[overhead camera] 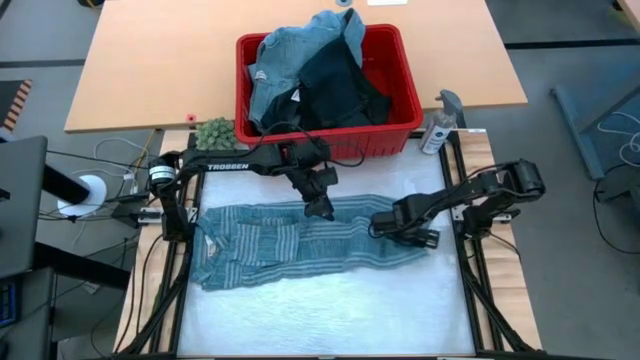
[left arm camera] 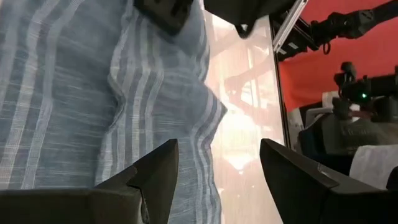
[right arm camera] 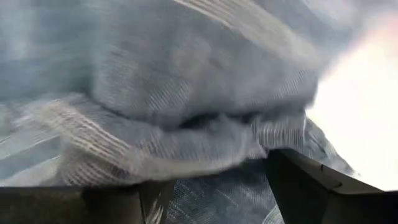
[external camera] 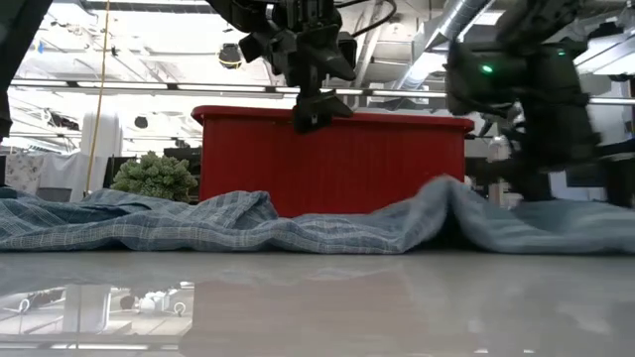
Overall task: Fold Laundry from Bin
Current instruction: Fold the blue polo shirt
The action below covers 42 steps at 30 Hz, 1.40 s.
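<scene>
Soft striped cloth is seen bunched between the spread fingers of the right gripper [right arm camera: 211, 186], but a firm hold cannot be told. Farther along, the left gripper [overhead camera: 318, 208] is held partly open and empty just above the striped shirt [overhead camera: 290, 245], which is spread flat on the white table [overhead camera: 330, 320]. More laundry [overhead camera: 310, 75] is piled in the red bin [overhead camera: 400, 130] behind. Being light and floppy, the shirt is best pinched at an edge or corner.
</scene>
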{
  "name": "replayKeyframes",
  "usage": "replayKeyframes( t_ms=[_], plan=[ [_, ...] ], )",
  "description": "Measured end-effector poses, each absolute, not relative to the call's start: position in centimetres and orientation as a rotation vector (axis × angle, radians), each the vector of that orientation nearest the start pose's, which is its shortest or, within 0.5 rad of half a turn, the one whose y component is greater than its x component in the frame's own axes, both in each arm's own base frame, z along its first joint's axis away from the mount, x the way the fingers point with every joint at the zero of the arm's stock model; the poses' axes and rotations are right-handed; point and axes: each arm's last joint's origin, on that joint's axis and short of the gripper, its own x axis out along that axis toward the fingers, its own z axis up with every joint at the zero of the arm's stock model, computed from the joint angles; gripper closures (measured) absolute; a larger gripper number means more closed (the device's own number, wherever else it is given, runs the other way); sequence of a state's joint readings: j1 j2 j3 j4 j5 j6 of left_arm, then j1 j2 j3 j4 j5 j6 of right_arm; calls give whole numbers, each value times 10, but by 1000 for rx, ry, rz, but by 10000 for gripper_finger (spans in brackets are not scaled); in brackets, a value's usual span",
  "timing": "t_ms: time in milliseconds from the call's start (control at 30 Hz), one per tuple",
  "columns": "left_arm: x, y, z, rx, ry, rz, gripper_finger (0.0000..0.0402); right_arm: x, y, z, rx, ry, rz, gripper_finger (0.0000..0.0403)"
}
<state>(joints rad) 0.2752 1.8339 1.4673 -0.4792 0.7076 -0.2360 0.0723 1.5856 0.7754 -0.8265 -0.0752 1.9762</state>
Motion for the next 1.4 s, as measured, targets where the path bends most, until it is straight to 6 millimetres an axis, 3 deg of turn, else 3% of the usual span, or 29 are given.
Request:
replayKeyframes(
  t_ms=[267, 533, 800, 1100, 1400],
  plan=[
    [388, 90, 259, -625, 804, -317, 187, 240, 9, 145, 1336, 1111, -1313, 140],
    [389, 91, 259, -604, 804, -288, 187, 221, 9, 174, 1263, 1163, -1337, 140],
    [389, 91, 259, -589, 800, -284, 187, 205, 25, 183, 1202, 1199, -1438, 140],
    [390, 92, 259, -578, 795, -257, 187, 189, 40, 186, 1239, 1158, -1697, 140],
    [411, 72, 281, -427, 530, -372, 187, 181, 72, 187, 1293, 1078, -1706, 140]
  ],
)
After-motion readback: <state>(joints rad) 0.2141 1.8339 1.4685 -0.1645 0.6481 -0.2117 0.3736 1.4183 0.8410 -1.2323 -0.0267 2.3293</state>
